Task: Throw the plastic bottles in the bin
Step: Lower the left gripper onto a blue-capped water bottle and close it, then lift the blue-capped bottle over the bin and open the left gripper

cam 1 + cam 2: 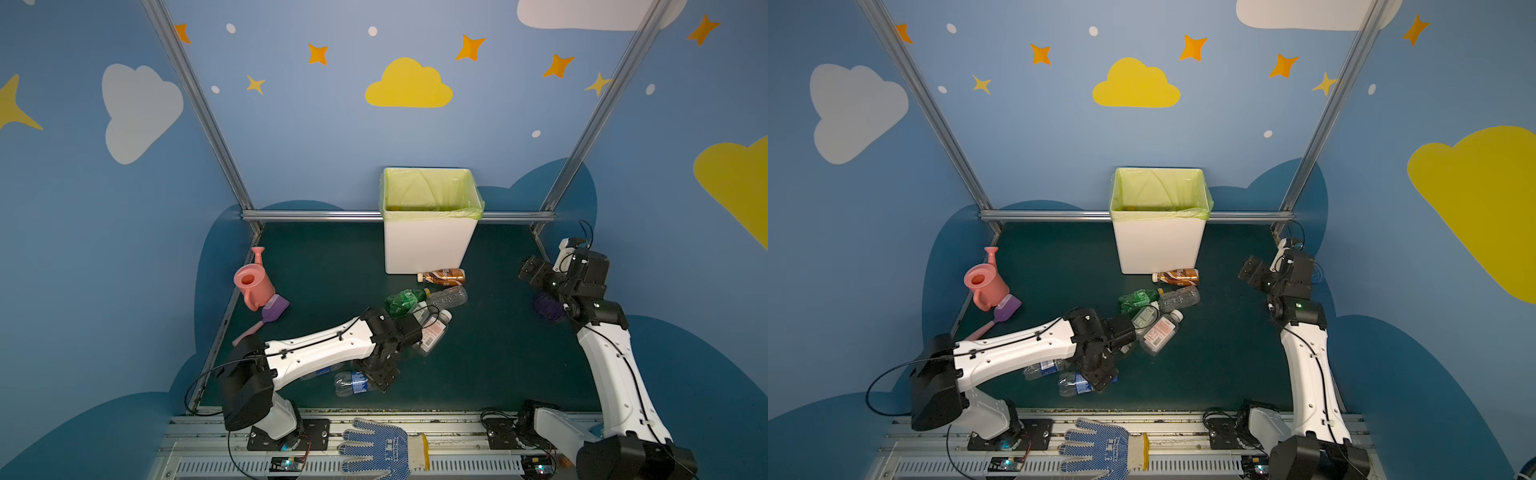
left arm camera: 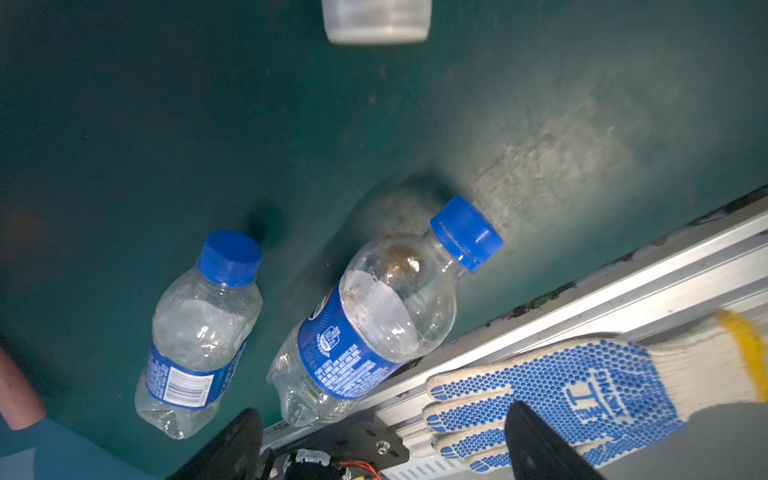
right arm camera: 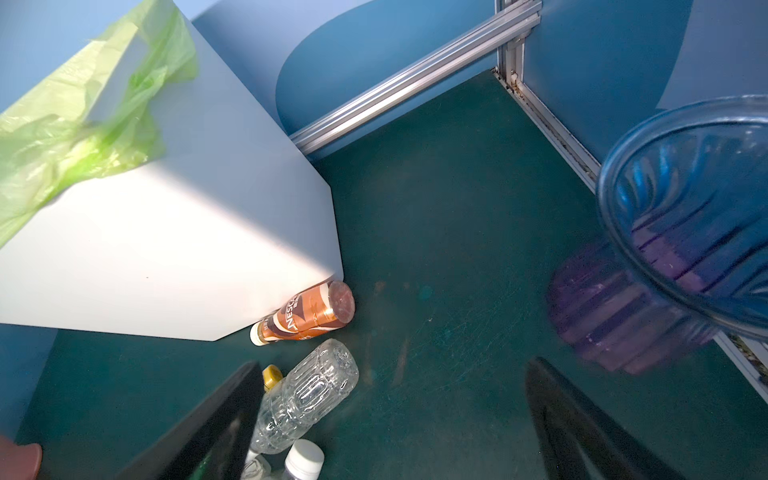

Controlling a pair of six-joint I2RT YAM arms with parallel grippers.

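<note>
1. My left gripper (image 2: pixel 382 411) points down over the front of the dark green mat (image 1: pixel 498 353), its fingers spread wide with nothing between them
2. Just beyond it two clear plastic bottles lie on their sides. A smooth blue-capped bottle (image 2: pixel 365 328) rests along the aluminium rail (image 2: pixel 623 282), and a crumpled blue-capped bottle (image 2: pixel 199 332) lies beside it, apart. In both top views the crumpled one is mostly hidden under my left arm (image 1: pixel 316 353)
3. My right gripper (image 3: pixel 392 370) hangs raised at the right rear, fingers spread just as wide and empty
4. The white plastic bin with a green liner (image 1: pixel 428 249) stands at the back middle, and a brown-labelled bottle (image 1: pixel 442 276) lies touching its foot
5. Between the bin and my left arm, a crumpled green bottle (image 1: pixel 405 300), a clear ribbed bottle (image 1: pixel 449 297) and a clear white-capped bottle with a red label (image 1: pixel 434 334) are bunched together
6. A pink watering can (image 1: pixel 251 282) and a purple scoop (image 1: pixel 274 309) rest at the mat's left edge, a blue-dotted work glove (image 1: pixel 378 446) lies on the aluminium rail, and a blue translucent bowl (image 3: pixel 685 208) shows close to the right wrist camera
</note>
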